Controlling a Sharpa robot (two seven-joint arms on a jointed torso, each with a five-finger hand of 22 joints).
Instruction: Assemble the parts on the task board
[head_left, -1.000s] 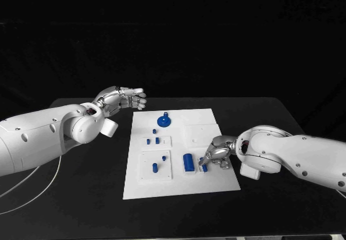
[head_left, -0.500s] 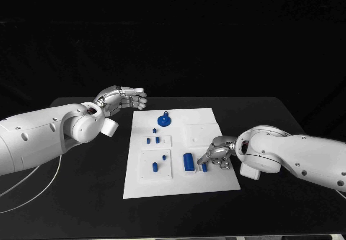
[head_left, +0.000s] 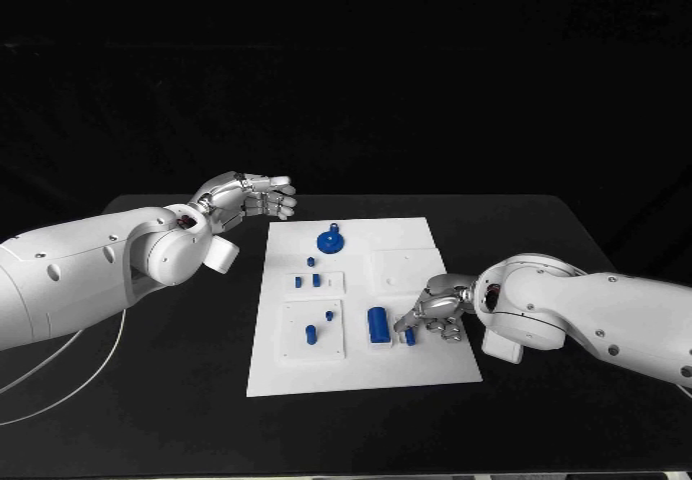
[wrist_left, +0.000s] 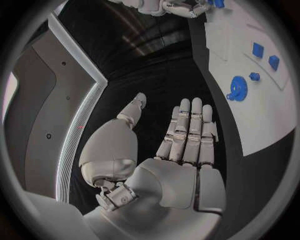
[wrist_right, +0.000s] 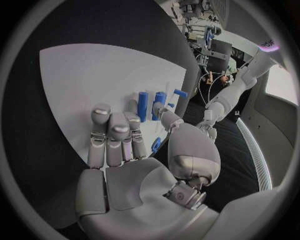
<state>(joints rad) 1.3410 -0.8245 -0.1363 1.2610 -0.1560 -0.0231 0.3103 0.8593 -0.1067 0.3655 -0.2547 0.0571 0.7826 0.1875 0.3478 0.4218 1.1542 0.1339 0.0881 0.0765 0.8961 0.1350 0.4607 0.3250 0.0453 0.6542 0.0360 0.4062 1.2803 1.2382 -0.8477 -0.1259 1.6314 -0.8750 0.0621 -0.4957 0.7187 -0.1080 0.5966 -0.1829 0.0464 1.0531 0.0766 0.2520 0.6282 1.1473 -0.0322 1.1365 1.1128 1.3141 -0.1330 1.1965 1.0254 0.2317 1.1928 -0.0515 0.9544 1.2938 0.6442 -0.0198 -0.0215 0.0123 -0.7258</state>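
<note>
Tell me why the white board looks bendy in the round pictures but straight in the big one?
In both wrist views a fisheye lens curves the task board edges and frames the scene in a dark circle; in the head view the board's edges run straight, bright against the black table.

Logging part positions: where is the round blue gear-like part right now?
In the head view, the gear-like part lies at the task board's far end, nearest the left hand.
</note>
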